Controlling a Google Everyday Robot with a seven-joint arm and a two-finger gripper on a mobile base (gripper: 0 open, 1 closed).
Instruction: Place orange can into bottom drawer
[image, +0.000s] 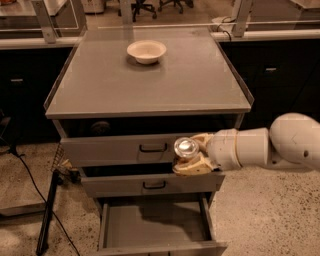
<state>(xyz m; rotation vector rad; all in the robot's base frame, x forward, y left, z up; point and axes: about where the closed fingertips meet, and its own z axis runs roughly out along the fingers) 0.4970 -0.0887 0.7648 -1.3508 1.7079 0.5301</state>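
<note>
The orange can (185, 148) shows its shiny silver top; its body is mostly hidden between the fingers. My gripper (191, 156) is shut on the can and holds it upright in front of the top drawer, above the open bottom drawer (156, 225). The bottom drawer is pulled out, and its flat grey floor is bare. My white arm (270, 147) reaches in from the right.
A white bowl (146, 51) sits at the back of the grey cabinet top (145, 82). The two upper drawers (150, 148) with dark handles are shut. A black cable and a stand (47, 215) are on the floor at the left.
</note>
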